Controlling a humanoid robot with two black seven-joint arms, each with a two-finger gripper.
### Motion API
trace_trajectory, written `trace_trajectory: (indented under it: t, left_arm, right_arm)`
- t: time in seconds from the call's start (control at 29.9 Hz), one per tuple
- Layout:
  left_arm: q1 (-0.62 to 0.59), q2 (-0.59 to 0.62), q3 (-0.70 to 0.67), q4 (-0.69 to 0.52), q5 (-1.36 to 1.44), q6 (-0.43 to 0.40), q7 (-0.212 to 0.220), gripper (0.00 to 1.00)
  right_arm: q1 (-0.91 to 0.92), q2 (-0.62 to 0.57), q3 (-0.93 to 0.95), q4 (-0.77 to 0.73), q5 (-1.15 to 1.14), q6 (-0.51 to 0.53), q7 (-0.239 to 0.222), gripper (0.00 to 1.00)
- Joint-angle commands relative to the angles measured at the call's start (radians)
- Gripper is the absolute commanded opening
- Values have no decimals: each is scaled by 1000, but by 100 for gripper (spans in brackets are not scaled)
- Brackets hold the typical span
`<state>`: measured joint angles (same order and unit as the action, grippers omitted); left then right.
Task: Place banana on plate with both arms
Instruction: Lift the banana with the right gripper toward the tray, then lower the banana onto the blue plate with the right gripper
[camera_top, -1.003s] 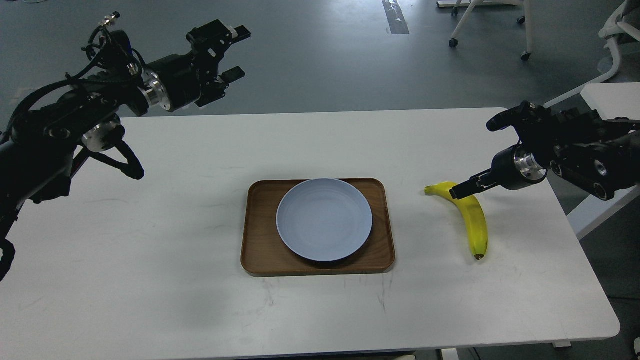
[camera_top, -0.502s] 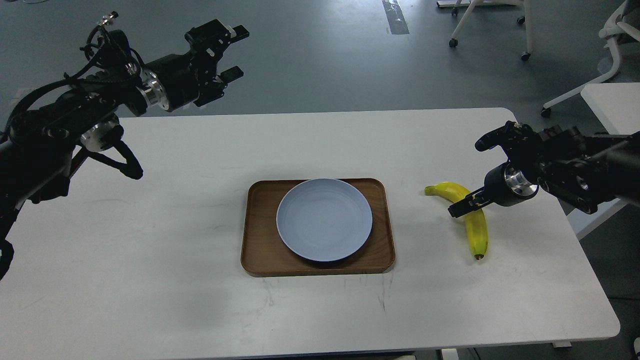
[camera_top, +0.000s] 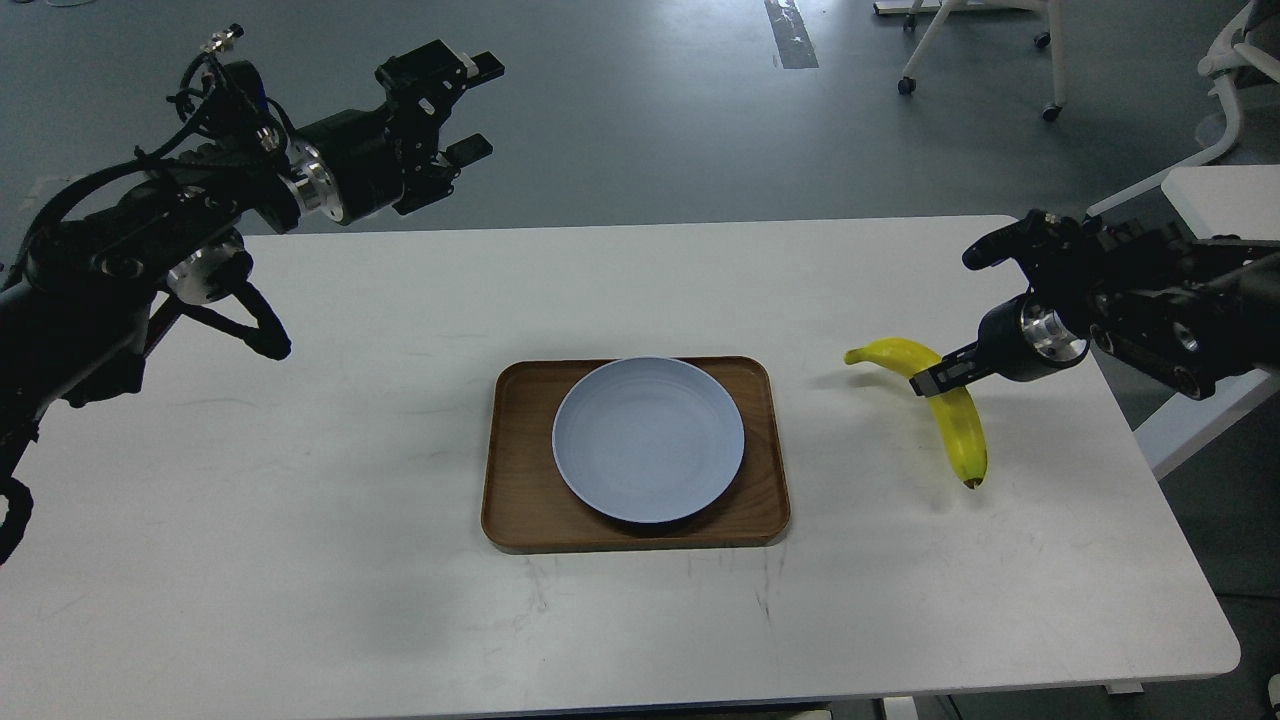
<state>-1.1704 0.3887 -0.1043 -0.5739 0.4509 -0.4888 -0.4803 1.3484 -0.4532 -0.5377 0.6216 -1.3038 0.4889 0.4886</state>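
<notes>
Right gripper (camera_top: 930, 381) is clamped on the banana (camera_top: 955, 415) near the table's right edge, looks lifted; left gripper (camera_top: 470, 105) hangs open. Next: carry it to the plate (camera_top: 648, 440).

The right gripper (camera_top: 932, 380) is clamped on the banana (camera_top: 958, 420), which hangs just above the white table (camera_top: 300, 560) to the right of the pale blue plate (camera_top: 648, 440). That plate sits in a wooden tray (camera_top: 520, 500). The left gripper (camera_top: 470, 108), fingers spread, hovers far left of the plate beyond the table's back edge.

One banana (camera_top: 955, 420), one plate (camera_top: 648, 440), one wooden tray (camera_top: 515, 470), one table (camera_top: 400, 600), two grippers: left gripper (camera_top: 478, 108), right gripper (camera_top: 925, 382).
</notes>
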Motion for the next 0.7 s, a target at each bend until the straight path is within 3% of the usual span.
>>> trace_trajectory:
  t: [0.0, 0.17, 0.33, 0.67]
  left_arm:
    - [-2, -2, 0, 0, 0, 0, 0, 98]
    - [0, -7, 0, 0, -1, 0, -1, 98]
    - [-2, 1, -3, -29, -4, 0, -3, 98]
    - [-2, -4, -20, -40, -4, 0, -1, 98]
  right_arm:
    - [86, -19, 36, 52, 3, 0, 0, 8]
    - [143, 14, 50, 79, 43, 0, 0, 9]
    - [133, 169, 50, 70, 162, 0, 0, 9]
    - [60, 349, 42, 30, 172, 0, 0, 10]
